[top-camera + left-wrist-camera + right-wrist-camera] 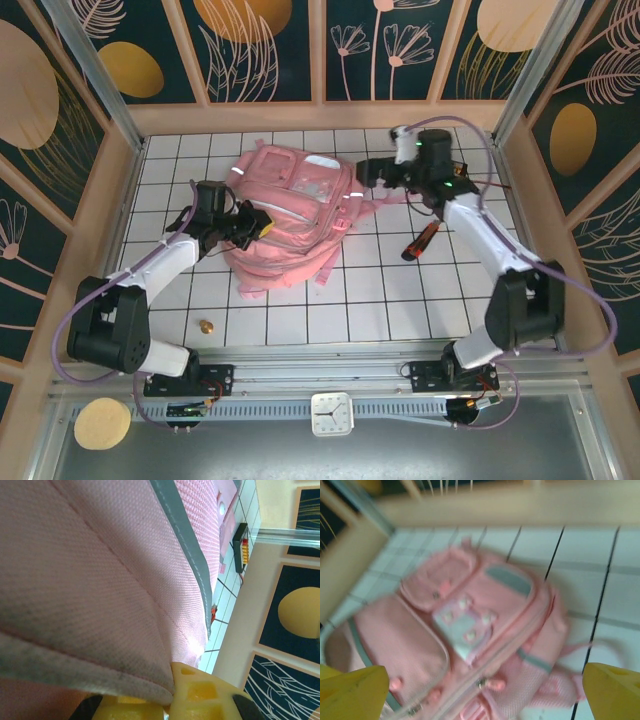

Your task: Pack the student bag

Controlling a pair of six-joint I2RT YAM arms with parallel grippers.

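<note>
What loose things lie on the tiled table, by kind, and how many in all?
bag: 1
red-and-black tool: 1
small gold piece: 1
black strip with red and yellow parts: 1
Total: 4

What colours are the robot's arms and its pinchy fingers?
The left arm and right arm are white with black joints, and lilac cables loop alongside. The left gripper and right gripper have chunky yellow fingers.
</note>
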